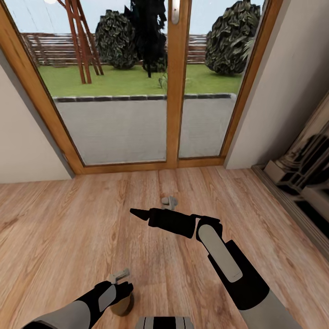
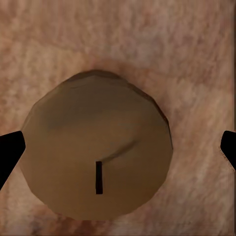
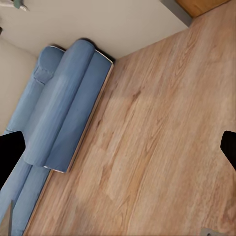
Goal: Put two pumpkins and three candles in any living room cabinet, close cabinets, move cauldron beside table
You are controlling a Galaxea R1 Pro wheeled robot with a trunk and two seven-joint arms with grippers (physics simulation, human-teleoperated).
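One candle (image 2: pixel 96 152), a stubby tan cylinder with a dark wick, stands upright on the wooden floor. In the head view this candle (image 1: pixel 122 307) sits at the bottom left, directly under my left gripper (image 1: pixel 122 294). That gripper is open and points down over it, its fingertips (image 2: pixel 10 150) set wide on either side of the candle top. My right gripper (image 1: pixel 136 212) is stretched out over the floor's middle, pointing left; it is open and holds nothing, with dark fingertips (image 3: pixel 10 152) at the picture's edges. Pumpkins, cabinet and cauldron are out of view.
Wood-framed glass doors (image 1: pixel 172 91) onto a garden stand ahead. The stone-coloured fireplace (image 1: pixel 306 173) lines the right wall. A small grey part of my right gripper's wrist shows against the floor near the doors. The right wrist view looks down on a blue sofa (image 3: pixel 64 108) against a pale wall.
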